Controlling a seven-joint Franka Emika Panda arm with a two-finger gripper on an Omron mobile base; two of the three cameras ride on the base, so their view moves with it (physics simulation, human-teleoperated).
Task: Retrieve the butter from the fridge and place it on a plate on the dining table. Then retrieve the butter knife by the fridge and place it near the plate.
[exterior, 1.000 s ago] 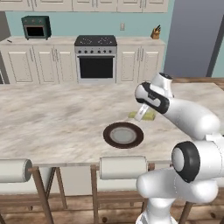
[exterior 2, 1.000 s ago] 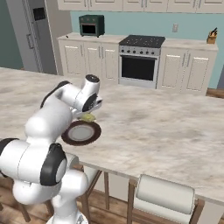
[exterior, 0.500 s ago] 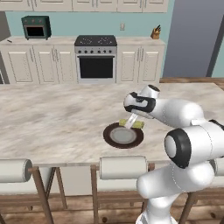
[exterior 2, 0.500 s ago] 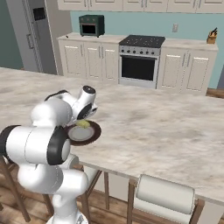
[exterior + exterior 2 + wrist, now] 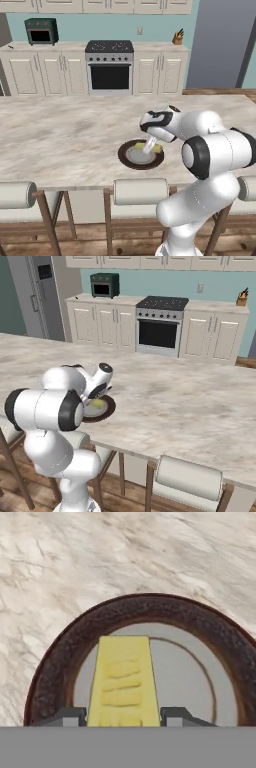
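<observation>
The white arm's end effector has swung in from the table's right side and now hangs low over the round brown-rimmed plate near the near edge of the beige marbled table, its dark fingertips still pinching the pale-yellow butter stick. Release likely comes next.

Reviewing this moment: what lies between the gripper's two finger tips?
The butter sits between the gripper tips, over the plate, as the hand view shows.
</observation>
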